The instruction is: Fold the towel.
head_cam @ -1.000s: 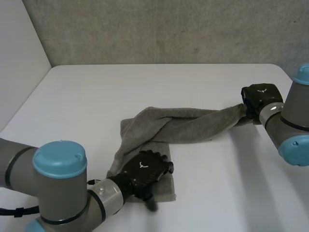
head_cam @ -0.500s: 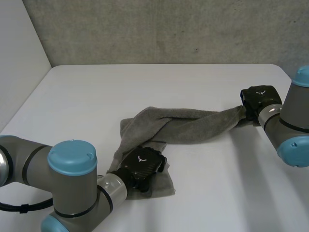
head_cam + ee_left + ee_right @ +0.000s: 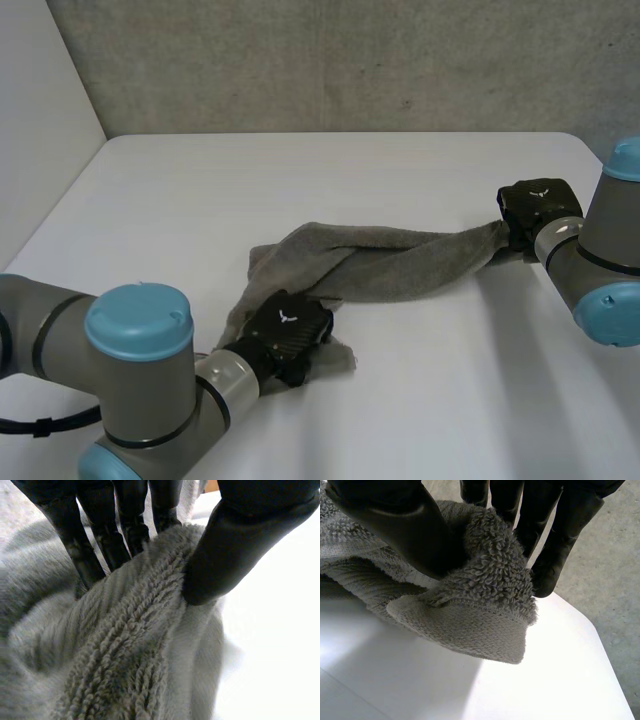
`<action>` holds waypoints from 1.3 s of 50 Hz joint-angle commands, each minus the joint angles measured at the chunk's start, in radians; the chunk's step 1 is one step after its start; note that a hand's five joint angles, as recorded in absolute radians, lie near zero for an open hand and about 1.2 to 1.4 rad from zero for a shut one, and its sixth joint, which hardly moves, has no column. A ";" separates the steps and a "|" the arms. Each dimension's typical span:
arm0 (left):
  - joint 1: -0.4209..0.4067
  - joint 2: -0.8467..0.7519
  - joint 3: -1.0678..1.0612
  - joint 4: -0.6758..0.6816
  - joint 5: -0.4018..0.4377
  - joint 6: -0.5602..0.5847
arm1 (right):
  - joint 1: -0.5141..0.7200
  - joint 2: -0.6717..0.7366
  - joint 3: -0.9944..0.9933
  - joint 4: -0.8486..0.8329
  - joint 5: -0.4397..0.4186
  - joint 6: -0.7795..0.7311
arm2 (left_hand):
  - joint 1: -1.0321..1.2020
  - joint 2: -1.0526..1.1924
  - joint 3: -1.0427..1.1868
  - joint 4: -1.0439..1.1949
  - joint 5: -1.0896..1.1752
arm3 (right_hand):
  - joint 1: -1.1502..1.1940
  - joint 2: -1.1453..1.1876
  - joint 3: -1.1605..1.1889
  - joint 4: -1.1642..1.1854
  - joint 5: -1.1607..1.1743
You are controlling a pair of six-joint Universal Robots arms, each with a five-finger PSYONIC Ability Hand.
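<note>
Left hand point(image 3: 288, 332): pinching near corner of grey terry-cloth towel point(image 3: 390, 265), twisted across white table point(image 3: 300, 180). Right hand point(image 3: 533, 206): clamped on far corner. Handling: judged soft, limp, light, sagging between grips; take hold at hemmed corners.

Towel point(image 3: 390, 262) — grey looped terry cloth, rough; table point(image 3: 330, 180) — smooth, matt white.

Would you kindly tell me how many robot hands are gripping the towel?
2. The left hand pinches the towel at its near end; the right hand pinches its other end.
</note>
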 commanded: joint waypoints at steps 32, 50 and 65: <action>0.572 0.512 0.054 -0.055 0.324 -0.434 | -0.138 -0.426 -0.161 0.727 -0.356 -0.230 | 0.238 0.212 0.276 0.216 0.239 | 0.062 0.087 0.098 0.056 0.062; 0.544 0.016 0.731 -0.055 0.270 -0.635 | 0.052 -0.039 -0.746 0.190 -0.060 -0.057 | 0.238 0.212 0.276 0.216 0.239 | 0.062 0.087 0.098 0.056 0.062; 0.552 0.074 0.807 0.089 0.353 -0.784 | 0.043 -0.216 -0.410 0.003 -0.207 0.028 | 0.230 0.203 0.267 0.208 0.231 | 0.062 0.087 0.098 0.056 0.062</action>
